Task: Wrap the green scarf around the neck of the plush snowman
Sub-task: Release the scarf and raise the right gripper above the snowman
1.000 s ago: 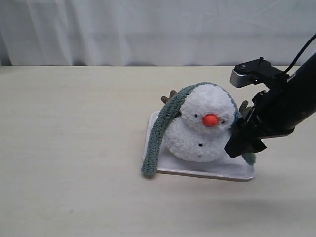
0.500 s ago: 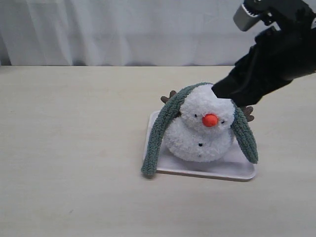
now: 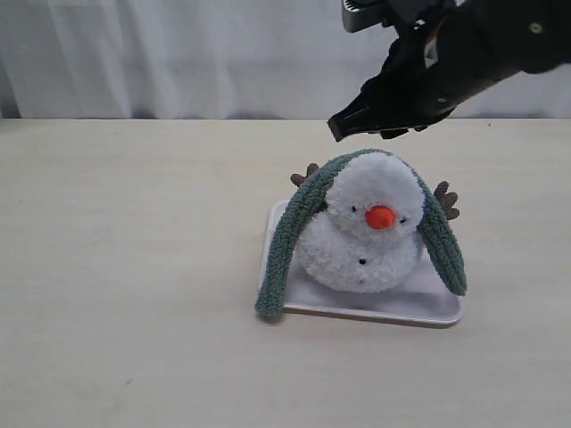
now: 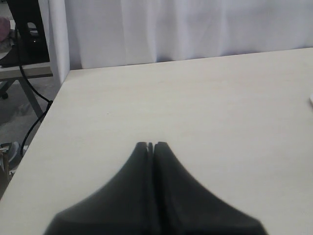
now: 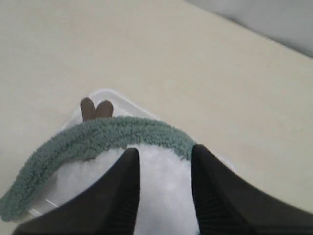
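Observation:
The plush snowman [image 3: 361, 241] sits on a white tray [image 3: 419, 308], orange nose facing the camera. The green scarf [image 3: 285, 241] lies over the top and back of its head, above the neck [image 3: 346, 229]. One end hangs down each side, and the left end reaches past the tray's edge. My right gripper [image 3: 337, 129] hovers just above and behind the head, open and holding nothing. In the right wrist view its gap [image 5: 165, 149] frames white plush [image 5: 164, 191], with the scarf [image 5: 112, 134] beyond. My left gripper [image 4: 150, 144] is shut and empty over bare table, out of the exterior view.
A brown twig arm [image 3: 305, 174] sticks out behind the scarf on the left, another [image 3: 446, 200] on the right. White curtain [image 3: 178, 53] backs the table. In the left wrist view the table edge [image 4: 46, 122] drops off beside a cable and furniture.
My right arm has risen from beside the snowman's right side and swung left over its head. The scarf's right end now hangs free. The jaws have narrowed.

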`<state>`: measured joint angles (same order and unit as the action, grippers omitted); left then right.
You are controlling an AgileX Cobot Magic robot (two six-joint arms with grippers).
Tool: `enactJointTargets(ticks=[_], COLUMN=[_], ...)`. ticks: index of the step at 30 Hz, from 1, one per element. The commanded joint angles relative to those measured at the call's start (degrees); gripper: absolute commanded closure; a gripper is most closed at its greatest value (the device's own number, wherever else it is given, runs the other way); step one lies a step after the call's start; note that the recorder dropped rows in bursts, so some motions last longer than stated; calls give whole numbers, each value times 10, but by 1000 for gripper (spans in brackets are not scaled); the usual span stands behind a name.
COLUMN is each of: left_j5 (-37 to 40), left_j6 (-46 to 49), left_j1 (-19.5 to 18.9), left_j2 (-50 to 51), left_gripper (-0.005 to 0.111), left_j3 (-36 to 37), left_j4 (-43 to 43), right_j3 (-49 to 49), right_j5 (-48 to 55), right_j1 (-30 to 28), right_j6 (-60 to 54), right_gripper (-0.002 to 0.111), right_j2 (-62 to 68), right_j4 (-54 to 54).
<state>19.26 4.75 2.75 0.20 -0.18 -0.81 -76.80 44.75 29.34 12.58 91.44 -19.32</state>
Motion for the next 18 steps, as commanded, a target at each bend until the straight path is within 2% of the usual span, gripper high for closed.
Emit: enactJointTargets(ticks=[1, 8, 12, 18], left_j5=[-7, -7, -7, -7], left_j6=[-3, -3, -3, -3], left_j1=[-2, -2, -2, -2], left_j2=[-2, -2, -2, -2], left_gripper=[107, 107, 107, 107], left_j3=[2, 2, 2, 2], left_j4=[1, 1, 1, 1], right_j3=[-116, -245, -282, -285], right_j5=[122, 192, 229, 225], right_j1=[1, 1, 1, 1], right_j6=[-39, -141, -133, -132], right_gripper=[75, 74, 74, 77], right_j2=[78, 169, 215, 244], right_j4=[26, 163, 150, 142])
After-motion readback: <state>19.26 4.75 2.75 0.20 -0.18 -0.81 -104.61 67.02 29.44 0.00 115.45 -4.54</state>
